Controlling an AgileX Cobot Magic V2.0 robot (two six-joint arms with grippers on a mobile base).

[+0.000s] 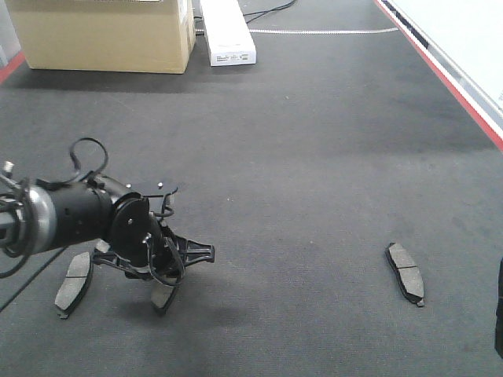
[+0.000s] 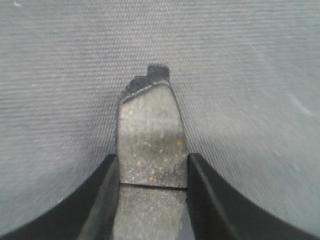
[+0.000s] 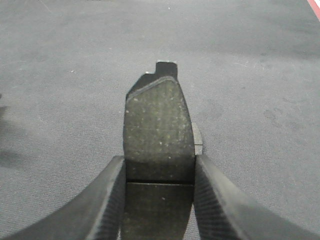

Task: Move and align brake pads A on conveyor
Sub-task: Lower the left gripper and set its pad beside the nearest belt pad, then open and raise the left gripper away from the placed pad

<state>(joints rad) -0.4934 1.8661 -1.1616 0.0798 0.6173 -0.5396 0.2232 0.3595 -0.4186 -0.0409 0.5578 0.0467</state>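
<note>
The conveyor (image 1: pixel 299 157) is a wide dark belt. In the left wrist view, a grey brake pad (image 2: pixel 150 130) with a centre groove sits between the fingers of my left gripper (image 2: pixel 152 172), which touch both its sides. In the front view this gripper (image 1: pixel 163 284) is low at the left, over that pad (image 1: pixel 163 297) on the belt. A second pad (image 1: pixel 73 283) lies just left of it. A third pad (image 1: pixel 405 272) lies alone at the right. My right gripper (image 3: pixel 159 170) is shut on another dark pad (image 3: pixel 157 120). Only a dark sliver of the right arm (image 1: pixel 499 310) shows in front.
A cardboard box (image 1: pixel 102 31) and a long white box (image 1: pixel 228 35) stand at the far end of the belt. A red edge stripe (image 1: pixel 440 71) runs along the right side, with a pale surface (image 1: pixel 471 31) beyond it.
</note>
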